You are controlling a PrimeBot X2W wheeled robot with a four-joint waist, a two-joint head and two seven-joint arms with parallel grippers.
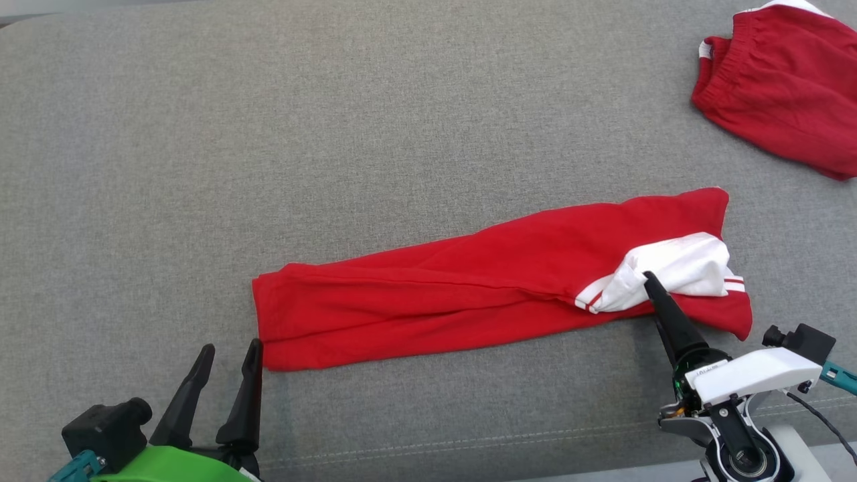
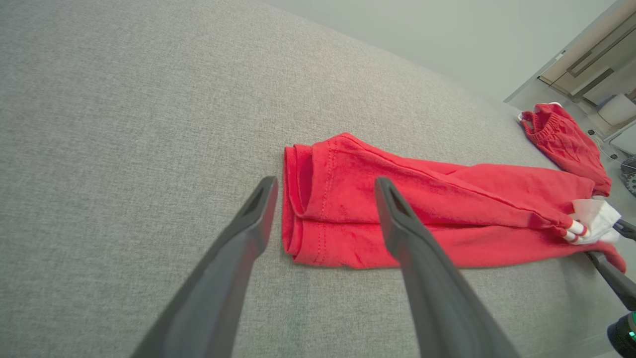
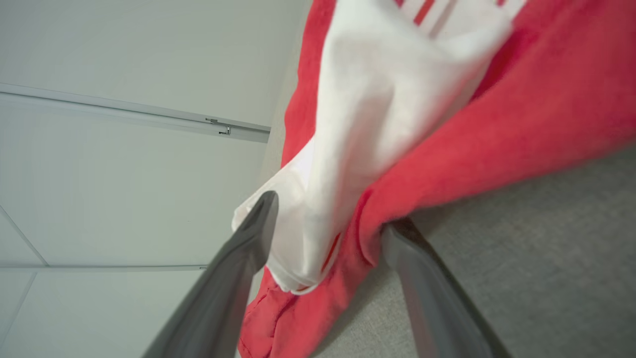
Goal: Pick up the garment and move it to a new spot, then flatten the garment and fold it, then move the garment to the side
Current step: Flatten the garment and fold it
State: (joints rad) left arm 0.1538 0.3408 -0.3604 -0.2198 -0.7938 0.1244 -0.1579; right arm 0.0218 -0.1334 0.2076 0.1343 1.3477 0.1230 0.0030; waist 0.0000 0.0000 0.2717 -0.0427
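Observation:
The garment (image 1: pixel 469 294) is red and lies folded into a long narrow strip across the grey cushion, with a white, red-striped sleeve (image 1: pixel 683 268) bunched at its right end. My right gripper (image 1: pixel 653 288) is at that end. Its upper finger rests against the white sleeve and its lower finger is hidden under the cloth. In the right wrist view the gripper (image 3: pixel 333 214) is open, and the sleeve (image 3: pixel 377 99) and red edge (image 3: pixel 497 139) sit between the fingers. My left gripper (image 1: pixel 231 348) is open at the strip's left end (image 2: pixel 318 219), with the hem just beyond its fingertips.
A second red garment (image 1: pixel 776 87) with an elastic waistband lies crumpled at the far right corner of the cushion (image 1: pixel 335 134). A stitched seam (image 1: pixel 469 442) marks the cushion's front edge. Broad grey surface stretches behind and left of the strip.

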